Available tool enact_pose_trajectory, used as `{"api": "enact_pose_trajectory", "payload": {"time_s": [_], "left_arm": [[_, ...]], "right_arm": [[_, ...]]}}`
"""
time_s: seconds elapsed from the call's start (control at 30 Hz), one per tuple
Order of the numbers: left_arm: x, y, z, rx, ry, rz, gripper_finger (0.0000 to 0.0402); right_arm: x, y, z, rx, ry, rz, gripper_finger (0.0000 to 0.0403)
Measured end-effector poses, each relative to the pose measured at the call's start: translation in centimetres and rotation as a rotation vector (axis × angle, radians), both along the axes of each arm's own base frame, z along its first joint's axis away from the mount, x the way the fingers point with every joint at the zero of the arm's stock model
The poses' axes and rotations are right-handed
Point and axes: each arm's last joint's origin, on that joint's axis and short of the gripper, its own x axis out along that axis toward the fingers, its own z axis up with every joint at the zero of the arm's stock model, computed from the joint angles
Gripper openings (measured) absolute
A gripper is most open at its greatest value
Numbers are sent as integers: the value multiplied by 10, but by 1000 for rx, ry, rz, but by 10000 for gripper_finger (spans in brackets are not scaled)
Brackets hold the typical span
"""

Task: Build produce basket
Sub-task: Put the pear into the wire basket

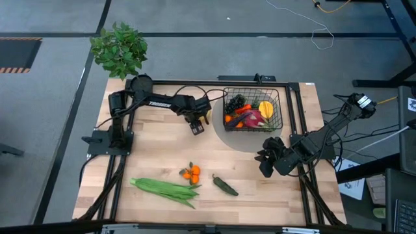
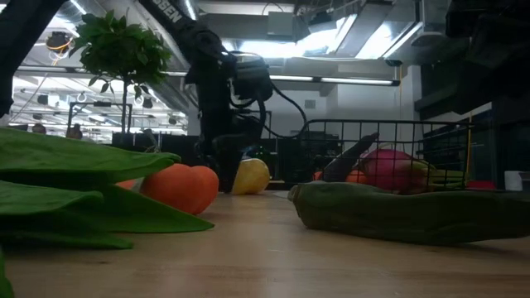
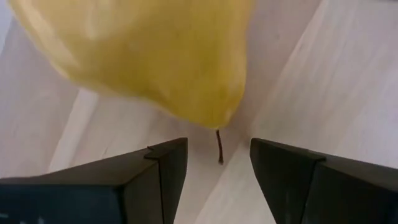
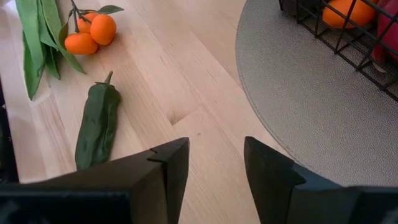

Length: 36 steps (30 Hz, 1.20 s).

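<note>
The black wire basket (image 1: 281,110) stands on a grey round mat at the far right and holds dark grapes, a pink dragon fruit, a yellow piece and orange ones. A yellow fruit with a thin stem (image 3: 155,50) lies on the wood left of the basket (image 2: 251,175). My left gripper (image 3: 217,162) is open just short of it, its fingers on either side of the stem without touching. The green beans (image 1: 166,189), the orange cluster (image 1: 191,173) and the green pepper (image 1: 225,185) lie on the near part of the table. My right gripper (image 1: 265,166) hangs open near the mat's near edge.
The grey mat (image 4: 298,106) spreads under the basket toward the table's middle. A leafy potted plant (image 1: 119,49) stands at the far left corner. Bare wood lies between the yellow fruit and the near produce. Black frame rails run along the table's sides.
</note>
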Motion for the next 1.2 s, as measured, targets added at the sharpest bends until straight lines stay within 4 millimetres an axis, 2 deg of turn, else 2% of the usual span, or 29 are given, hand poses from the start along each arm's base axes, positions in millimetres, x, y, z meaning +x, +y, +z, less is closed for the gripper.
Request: {"api": "enact_pose_trajectory", "payload": {"time_s": [0.23, 0.33, 0.53, 0.7, 0.87, 1.03, 1.2], "left_arm": [[3, 1, 1, 16, -31, -2, 163], [1, 2, 0, 14, -15, 1, 150], [1, 2, 0, 25, -4, 5, 96], [0, 3, 0, 71, 12, 20, 17], [1, -1, 2, 116, 29, 22, 1], [3, -15, 28, 173, 43, -18, 0], [6, -33, 77, 312, 7, -52, 0]], "right_arm": [[0, 0, 0, 3, -2, -2, 143], [0, 0, 0, 3, -2, -2, 143], [0, 0, 0, 3, -2, -2, 143], [0, 0, 0, 4, -1, -2, 143], [0, 0, 0, 4, -1, -2, 143], [0, 1, 0, 21, 9, 11, 143], [1, 2, 1, 42, 3, 20, 143]]}}
